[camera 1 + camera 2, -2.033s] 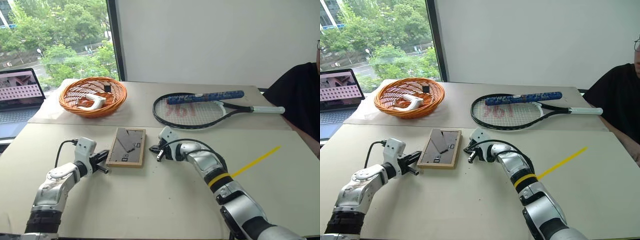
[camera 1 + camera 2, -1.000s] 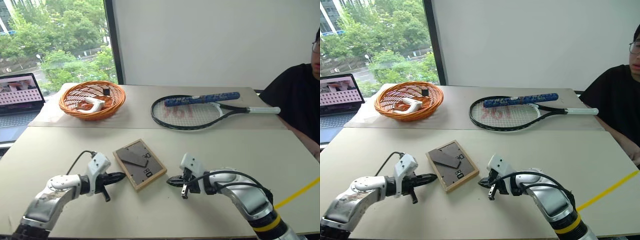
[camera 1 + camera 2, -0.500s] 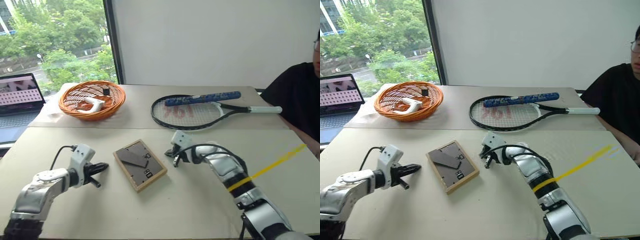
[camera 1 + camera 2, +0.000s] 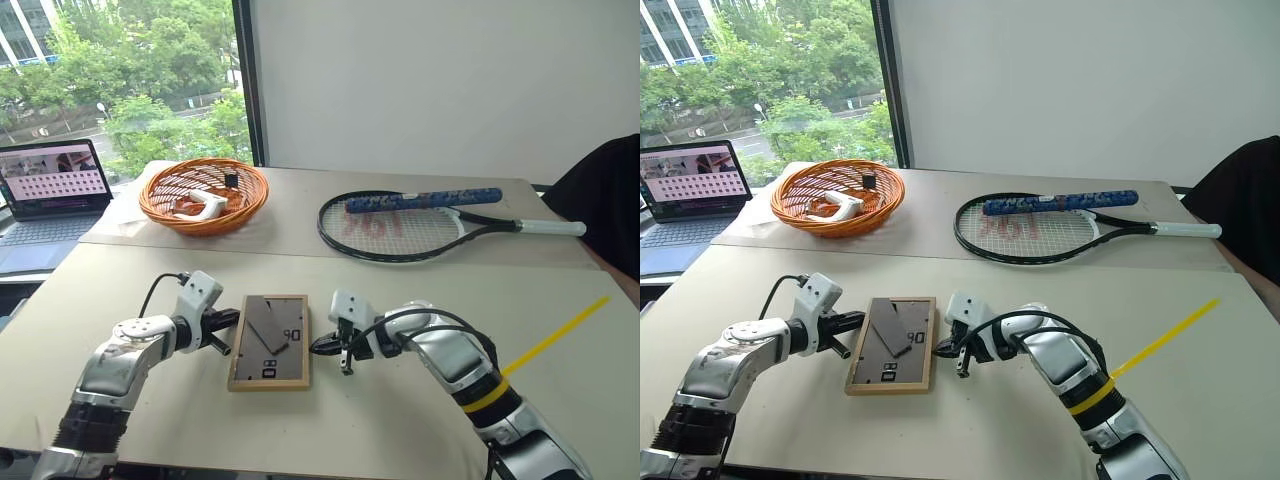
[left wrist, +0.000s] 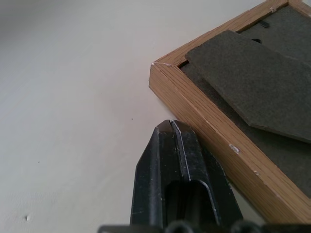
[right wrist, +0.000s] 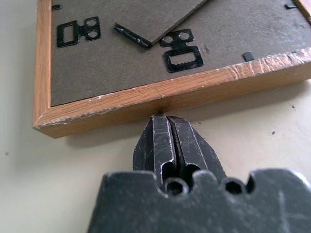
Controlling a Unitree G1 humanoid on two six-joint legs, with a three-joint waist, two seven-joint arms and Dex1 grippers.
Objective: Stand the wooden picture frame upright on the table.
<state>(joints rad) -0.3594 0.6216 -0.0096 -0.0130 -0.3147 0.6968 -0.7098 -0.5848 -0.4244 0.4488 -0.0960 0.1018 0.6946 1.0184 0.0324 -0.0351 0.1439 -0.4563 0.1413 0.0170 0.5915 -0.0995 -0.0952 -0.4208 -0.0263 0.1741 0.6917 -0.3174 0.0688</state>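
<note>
since the earlier frame both arms have been brought in, and the small rectangular light-wood picture frame (image 4: 270,341) has been squared up between them; it lies back up, flat on the large cream worktop (image 4: 420,420). the left pincer (image 4: 233,318) is clenched, tips touching the frame's left edge near a corner; the right pincer (image 4: 318,347) is clenched too, tips against the right edge. nothing is grasped. to do this step well, one long edge should probably be pressed and tipped up while the other pincer braces, with the dark easel stand swung out first. counted: one frame, one orange woven basket (image 4: 204,195), one black tennis racket (image 4: 400,222), one laptop (image 4: 55,180), two pincers.
</note>
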